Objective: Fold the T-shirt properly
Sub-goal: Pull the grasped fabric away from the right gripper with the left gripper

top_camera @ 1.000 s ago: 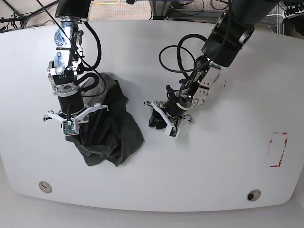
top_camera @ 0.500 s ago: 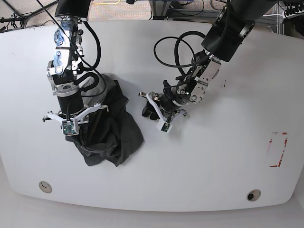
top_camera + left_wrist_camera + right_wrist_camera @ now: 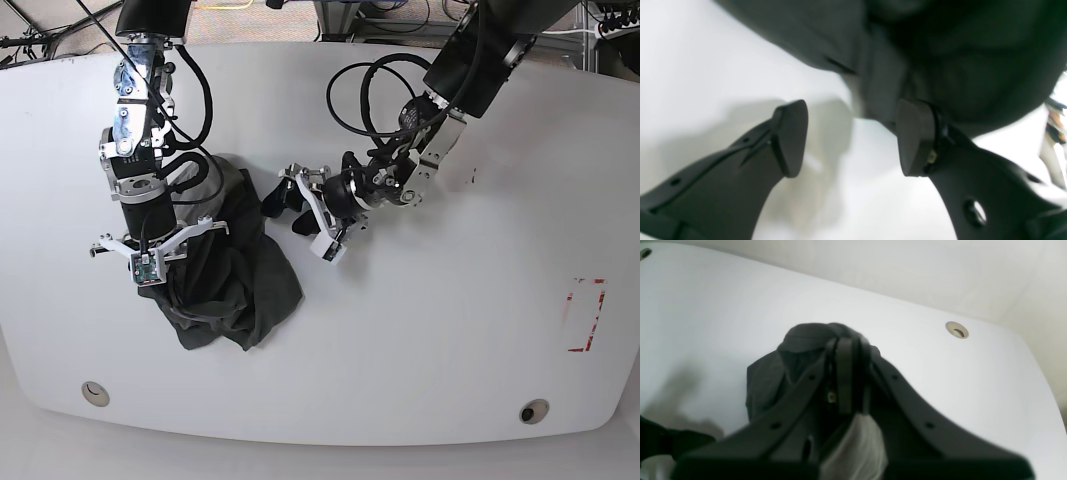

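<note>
The shirt lies bunched on the desk, pinched by the right tool; the left tool, spread wide, could snag several layers.

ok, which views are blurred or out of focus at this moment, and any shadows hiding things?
Left wrist: soft throughout, near fingers and dark charcoal-grey wrinkly T-shirt smeared; fingers' shadow on the white table. Right wrist: fingers defocused up close, fabric detail lost in black. Base: sharp, evenly lit, only faint shadows beside the shirt.
</note>
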You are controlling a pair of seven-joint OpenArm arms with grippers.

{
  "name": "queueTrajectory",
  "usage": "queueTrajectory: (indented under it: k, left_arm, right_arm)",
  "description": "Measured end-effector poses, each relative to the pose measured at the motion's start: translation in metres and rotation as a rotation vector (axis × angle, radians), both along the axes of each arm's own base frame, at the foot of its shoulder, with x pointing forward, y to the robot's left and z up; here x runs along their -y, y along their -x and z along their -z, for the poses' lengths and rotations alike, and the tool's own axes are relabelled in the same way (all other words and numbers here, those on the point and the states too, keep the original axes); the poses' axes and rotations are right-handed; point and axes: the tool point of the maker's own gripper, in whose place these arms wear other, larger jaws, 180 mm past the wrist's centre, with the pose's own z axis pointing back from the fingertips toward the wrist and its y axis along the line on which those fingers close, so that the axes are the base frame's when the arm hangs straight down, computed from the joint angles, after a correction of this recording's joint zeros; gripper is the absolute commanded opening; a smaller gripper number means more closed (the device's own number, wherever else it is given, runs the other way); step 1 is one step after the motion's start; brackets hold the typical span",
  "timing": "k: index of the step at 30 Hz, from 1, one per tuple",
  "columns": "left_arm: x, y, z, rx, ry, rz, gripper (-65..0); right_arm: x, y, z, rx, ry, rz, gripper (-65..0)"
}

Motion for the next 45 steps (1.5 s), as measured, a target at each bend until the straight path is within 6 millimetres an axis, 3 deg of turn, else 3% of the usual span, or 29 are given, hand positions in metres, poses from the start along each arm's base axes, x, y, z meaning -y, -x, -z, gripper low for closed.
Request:
queueTrajectory:
  k: [5, 11, 23, 26, 30, 33, 45]
  left_arm:
    - [0.015, 0.006, -0.003, 0.001, 0.020, 0.039, -25.7]
    - [0.036, 0.022, 0.012, -0.044, 0.005, 0.097, -25.7]
    - [0.054, 0.019, 0.015, -0.071, 0.033, 0.093, -26.4]
    - [0.055, 0.021, 0.016, -0.080, 0.041, 0.095, -34.4]
    - [0.053, 0.019, 0.021, -0.088, 0.037, 0.078, -55.4]
    - [0.050, 0.019, 0.027, -0.099, 0.033, 0.063, -64.3]
    - [0.044, 0.017, 0.031, -0.100, 0.029, 0.054, -65.0]
  right_arm:
    - [0.000, 0.000, 0.000, 0.000, 0.001, 0.000, -62.1]
    - [0.000, 0.000, 0.000, 0.000, 0.001, -0.003, -62.1]
    - [-0.001, 0.000, 0.000, -0.001, 0.001, -0.004, -62.1]
    - [-0.001, 0.000, 0.000, -0.001, 0.001, -0.005, -62.1]
    - [-0.001, 0.000, 0.000, -0.001, 0.001, -0.005, -62.1]
    - [-0.001, 0.000, 0.000, -0.001, 0.001, -0.004, -62.1]
    - [-0.001, 0.000, 0.002, -0.003, -0.001, -0.004, -62.1]
